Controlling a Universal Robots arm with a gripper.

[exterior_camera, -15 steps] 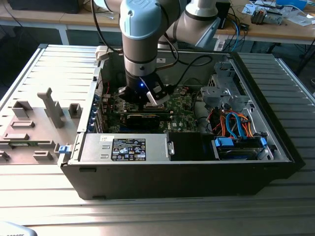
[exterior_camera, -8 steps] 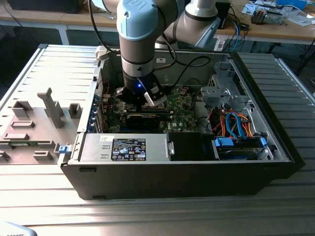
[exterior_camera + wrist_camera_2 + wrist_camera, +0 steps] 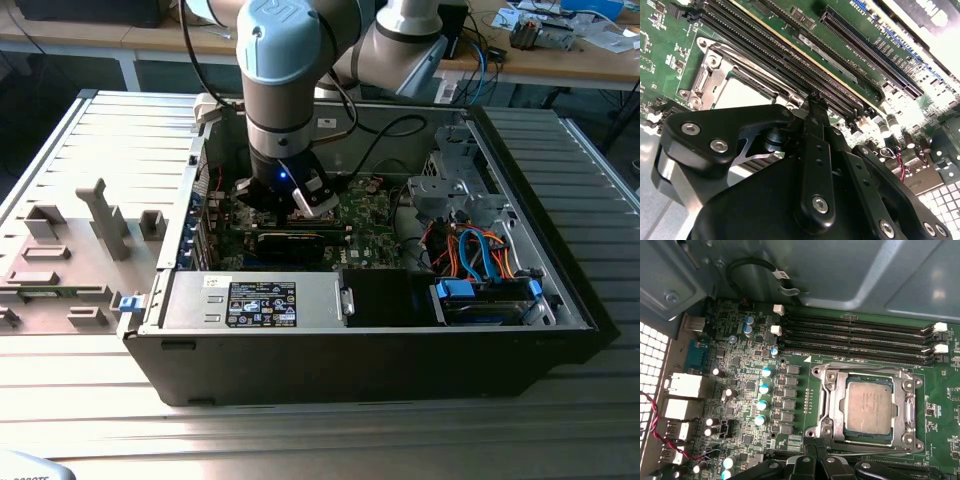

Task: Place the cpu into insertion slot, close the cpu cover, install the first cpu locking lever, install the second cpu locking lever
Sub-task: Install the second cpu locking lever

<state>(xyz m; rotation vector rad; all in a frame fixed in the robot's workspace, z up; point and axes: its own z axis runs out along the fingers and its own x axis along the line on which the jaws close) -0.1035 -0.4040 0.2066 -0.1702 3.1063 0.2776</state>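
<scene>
cpu (image 3: 869, 412) seated, cover (image 3: 905, 412) down | gripper (image 3: 815, 452) fingers together, empty, at socket edge | lever step: press slowly, straight down

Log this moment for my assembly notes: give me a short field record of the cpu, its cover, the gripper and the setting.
setting: open computer case on a slatted metal table
cpu: grey-silver chip lying flat in the motherboard socket, first wrist view
cpu cover: silver frame down around the chip, which shows through its window
gripper: black fingers low over the motherboard, beside the socket, nothing seen in them; shut
memory slots: long black slots alongside the socket
</scene>
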